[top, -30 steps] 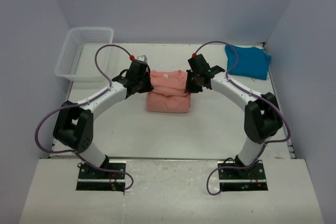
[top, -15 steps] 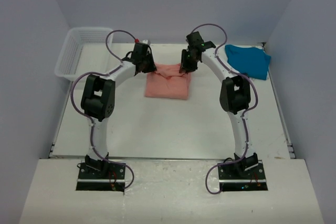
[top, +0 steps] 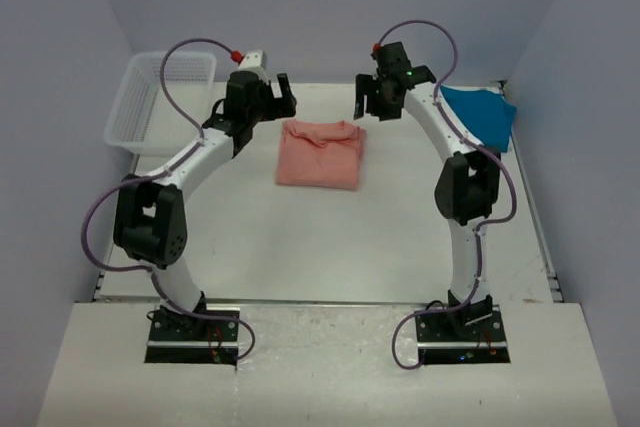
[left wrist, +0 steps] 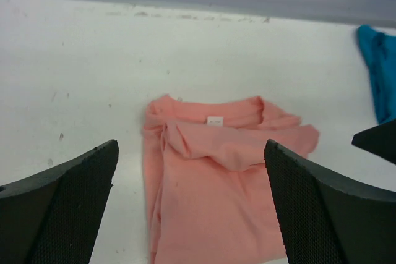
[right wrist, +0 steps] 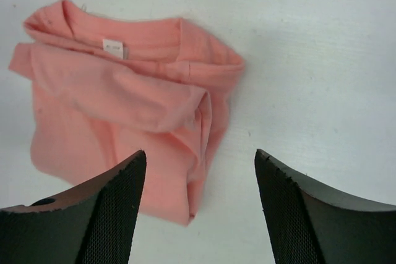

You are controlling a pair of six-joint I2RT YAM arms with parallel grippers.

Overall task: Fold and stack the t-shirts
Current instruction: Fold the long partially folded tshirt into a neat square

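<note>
Both jaws stand wide apart and empty, the left jaws at 11 o'clock of the folded pink shirt, the right jaws at its 1 o'clock. The teal shirt lies at 2 o'clock on the bench.

I stand in a robotics lab booth: bare white table, plain grey walls around, my base plates bolted down.
</note>
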